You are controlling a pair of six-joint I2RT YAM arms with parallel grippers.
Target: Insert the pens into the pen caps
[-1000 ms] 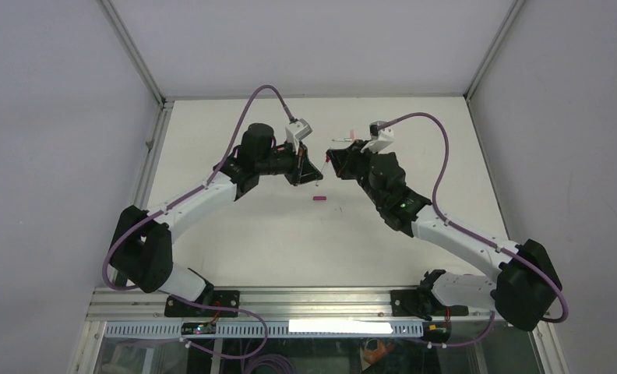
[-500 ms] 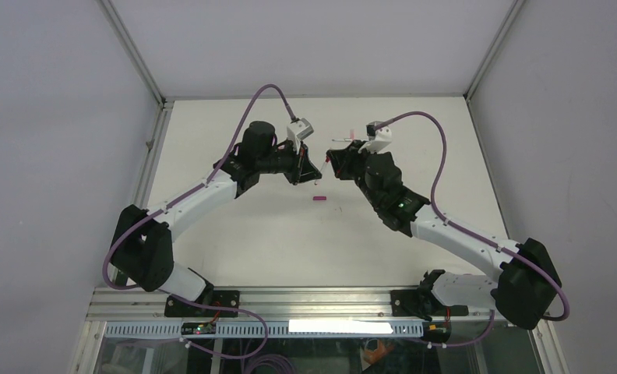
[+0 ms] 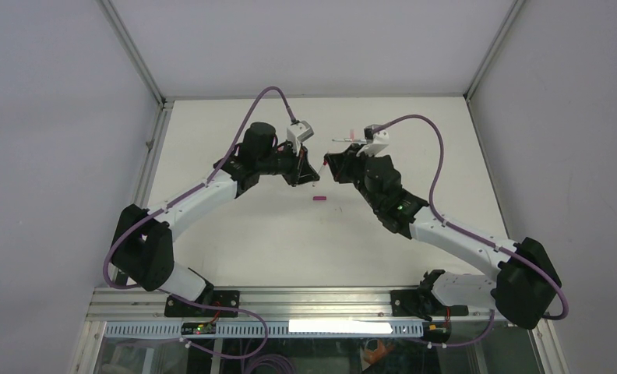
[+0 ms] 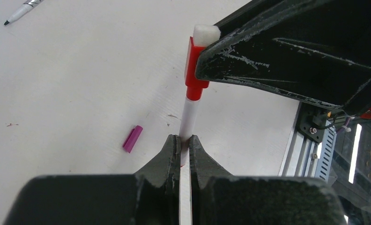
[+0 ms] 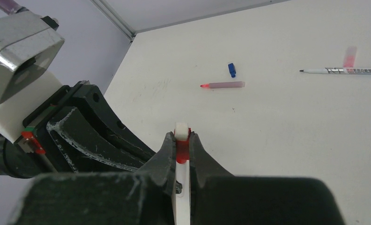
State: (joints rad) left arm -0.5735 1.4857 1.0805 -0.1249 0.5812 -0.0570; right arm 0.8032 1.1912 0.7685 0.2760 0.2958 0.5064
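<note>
My left gripper (image 4: 183, 138) is shut on a thin white pen (image 4: 189, 117). The pen's red-collared end sits inside a red pen cap (image 4: 192, 70) with a white end. My right gripper (image 5: 181, 136) is shut on that red cap (image 5: 181, 149). The two grippers meet tip to tip above the table's far middle, left gripper (image 3: 312, 173) beside right gripper (image 3: 328, 165). A magenta cap (image 3: 319, 199) lies loose on the table just below them, also the magenta cap (image 4: 132, 138) in the left wrist view.
On the table beyond the grippers lie a blue cap (image 5: 231, 70), a pink pen (image 5: 223, 85), a white pen with a black tip (image 5: 343, 71) and a blurred pink cap (image 5: 349, 56). That white pen (image 3: 344, 140) lies near the back edge.
The right gripper has barely moved and is still close to the left gripper. The pen end and the red cap still meet. Both grips stay shut.
</note>
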